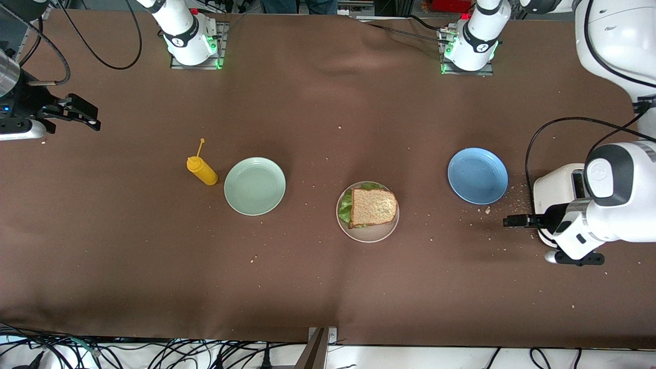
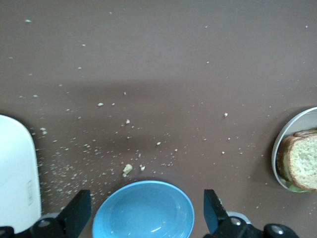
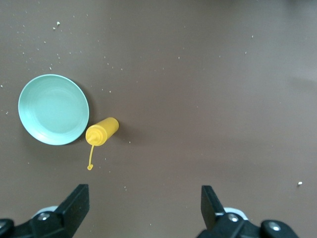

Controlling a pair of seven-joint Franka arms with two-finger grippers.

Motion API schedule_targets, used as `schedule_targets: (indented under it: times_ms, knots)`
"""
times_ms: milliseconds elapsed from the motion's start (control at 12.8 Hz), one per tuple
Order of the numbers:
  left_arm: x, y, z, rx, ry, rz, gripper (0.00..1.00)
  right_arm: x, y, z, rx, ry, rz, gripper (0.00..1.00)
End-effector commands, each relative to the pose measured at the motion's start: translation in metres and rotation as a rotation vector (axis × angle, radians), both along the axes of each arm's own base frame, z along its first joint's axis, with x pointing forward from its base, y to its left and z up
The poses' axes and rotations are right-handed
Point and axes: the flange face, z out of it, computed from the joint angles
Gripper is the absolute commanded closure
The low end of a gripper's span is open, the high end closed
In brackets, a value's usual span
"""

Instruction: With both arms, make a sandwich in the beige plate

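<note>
Even overhead light is flooding the brown table, casting soft shadows beside the plates; wrist views are looking slightly soft, without glare.

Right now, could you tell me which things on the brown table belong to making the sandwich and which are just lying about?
Belonging to the job:
- stacked wholegrain bread and green lettuce sandwich
- round beige plate under it
- open left gripper, near the toaster
- open right gripper, at the right arm's end

Just lying about:
- round mint-green plate
- round blue plate
- yellow squeeze bottle
- white toaster
- scattered crumbs
</note>
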Motion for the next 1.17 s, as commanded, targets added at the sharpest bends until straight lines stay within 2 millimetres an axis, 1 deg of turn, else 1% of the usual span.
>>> schedule_targets:
  times_ms: [0,78,157,235,313,391,470,548,626,705,783,861,939,1096]
  knots:
    - [-0.019,0.008,0.044,0.079,0.022,-0.038,0.0,0.0,-0.008,-0.005,0.0,-0.019,-0.028,0.0]
    - [-0.023,0.01,0.056,0.11,0.022,-0.046,0.0,0.003,-0.012,-0.008,0.014,-0.016,-0.045,0.0]
    - [-0.029,0.015,0.073,0.144,0.008,-0.051,0.0,0.008,-0.02,-0.012,0.023,-0.019,-0.06,0.0]
    - [-0.036,0.026,0.1,0.151,-0.023,-0.033,0.0,0.01,-0.021,-0.011,0.024,-0.017,-0.058,0.0]
    - [-0.045,0.025,0.114,0.153,-0.026,-0.029,0.0,0.01,-0.02,-0.011,0.024,-0.017,-0.051,0.0]
    - [-0.07,0.028,0.136,0.139,-0.032,-0.013,0.0,0.011,-0.02,-0.01,0.021,-0.02,-0.054,0.0]
    - [-0.097,0.028,0.162,0.13,-0.052,-0.001,0.0,0.011,-0.018,-0.008,0.021,-0.023,-0.051,0.0]
    - [-0.122,0.024,0.184,0.158,-0.056,-0.018,0.0,0.011,-0.018,-0.008,0.02,-0.023,-0.052,0.0]
    - [-0.141,0.012,0.2,0.179,-0.05,-0.047,0.0,0.011,-0.018,-0.008,0.017,-0.026,-0.053,0.0]
    - [-0.154,0.007,0.215,0.18,-0.049,-0.057,0.0,0.012,-0.019,-0.008,0.015,-0.031,-0.056,0.0]
    - [-0.163,0.006,0.225,0.178,-0.041,-0.057,0.0,0.012,-0.019,-0.008,0.013,-0.033,-0.057,0.0]
    - [-0.167,0.002,0.232,0.177,-0.051,-0.063,0.0,0.011,-0.018,-0.006,0.018,-0.031,-0.061,0.0]
    - [-0.167,-0.003,0.234,0.175,-0.056,-0.069,0.0,0.01,-0.017,-0.006,0.021,-0.03,-0.063,0.0]
    - [-0.168,-0.003,0.234,0.179,-0.06,-0.055,0.0,0.009,-0.017,-0.006,0.023,-0.028,-0.063,0.0]
